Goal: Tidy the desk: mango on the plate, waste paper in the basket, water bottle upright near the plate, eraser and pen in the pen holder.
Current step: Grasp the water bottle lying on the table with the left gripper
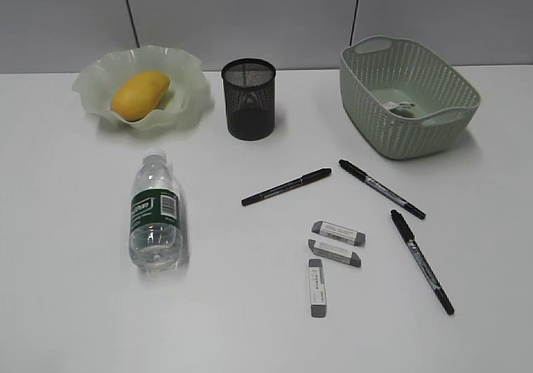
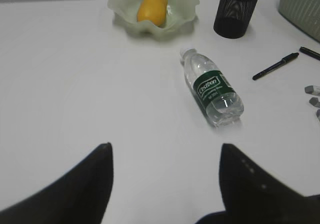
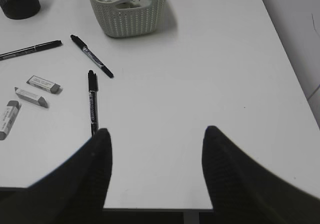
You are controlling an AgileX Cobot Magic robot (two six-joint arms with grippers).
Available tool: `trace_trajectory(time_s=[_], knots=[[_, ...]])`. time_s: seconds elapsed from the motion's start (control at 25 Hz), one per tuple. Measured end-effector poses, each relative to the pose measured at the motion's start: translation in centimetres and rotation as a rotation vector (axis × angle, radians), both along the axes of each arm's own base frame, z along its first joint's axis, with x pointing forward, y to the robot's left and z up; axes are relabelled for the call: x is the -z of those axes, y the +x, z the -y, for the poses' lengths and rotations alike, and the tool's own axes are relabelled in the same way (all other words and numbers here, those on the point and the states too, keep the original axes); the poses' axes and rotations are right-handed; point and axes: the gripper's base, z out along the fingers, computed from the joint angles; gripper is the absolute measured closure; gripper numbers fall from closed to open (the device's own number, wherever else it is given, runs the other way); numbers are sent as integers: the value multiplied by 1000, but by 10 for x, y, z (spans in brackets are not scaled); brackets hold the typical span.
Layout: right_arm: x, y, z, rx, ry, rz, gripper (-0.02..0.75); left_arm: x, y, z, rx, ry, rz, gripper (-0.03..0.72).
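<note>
The mango [image 1: 140, 94] lies in the ruffled pale green plate [image 1: 191, 98] at the back left. The water bottle [image 1: 156, 212] lies on its side in front of the plate, cap toward it. The black mesh pen holder [image 1: 249, 98] stands at the back centre. Waste paper [image 1: 403, 108] rests inside the basket [image 1: 366, 115] at the back right. Three black pens [image 1: 286, 186] [image 1: 381, 189] [image 1: 422, 261] and three grey erasers [image 1: 338, 232] [image 1: 335, 252] [image 1: 316, 287] lie on the desk [image 1: 75, 290]. My left gripper [image 2: 165, 146] is open over bare desk, short of the bottle [image 2: 212, 86]. My right gripper [image 3: 157, 130] is open above the desk's near edge, beside a pen [image 3: 92, 101].
The desk's front edge [image 3: 150, 209] and right edge [image 3: 287, 59] show in the right wrist view. A grey partition wall [image 1: 250, 15] runs behind the desk. No arm shows in the exterior view.
</note>
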Motion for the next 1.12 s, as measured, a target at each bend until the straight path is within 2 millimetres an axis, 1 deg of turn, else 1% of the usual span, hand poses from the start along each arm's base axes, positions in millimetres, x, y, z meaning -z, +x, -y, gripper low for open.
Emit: trace_trajectory(time_s=[0.08, 0.16, 0.24, 0.4, 0.52, 0.6, 0.68, 0.72, 0.8, 0.88, 0.92, 0.96, 1.04, 1.12], knots=[[0, 0, 0, 0, 0, 0, 281, -1, 15, 0, -21, -54, -85, 118], [0, 0, 0, 0, 0, 0, 281, -4, 34, 0, -47, -93, -190, 81], [0, 0, 0, 0, 0, 0, 281, -9, 54, 0, -80, -133, -287, 73], [0, 0, 0, 0, 0, 1, 281, -16, 103, -1, -158, -206, -473, 78], [0, 0, 0, 0, 0, 1, 281, -13, 145, 1, -192, -198, -613, 90], [0, 0, 0, 0, 0, 1, 281, -12, 168, 7, -193, -153, -665, 93], [0, 0, 0, 0, 0, 1, 281, -12, 187, 21, -178, -107, -693, 95], [0, 0, 0, 0, 0, 1, 281, -11, 197, 31, -169, -91, -699, 96], [0, 0, 0, 0, 0, 1, 281, -9, 216, 54, -143, -81, -701, 96], [0, 0, 0, 0, 0, 1, 281, -1, 234, 82, -120, -82, -736, 96], [0, 0, 0, 0, 0, 1, 281, 5, 242, 95, -108, -71, -761, 96], [0, 0, 0, 0, 0, 1, 281, 7, 250, 107, -95, -69, -767, 96], [0, 0, 0, 0, 0, 1, 281, 24, 264, 130, -73, -40, -803, 96], [0, 0, 0, 0, 0, 1, 281, 41, 278, 144, -87, -37, -822, 96]])
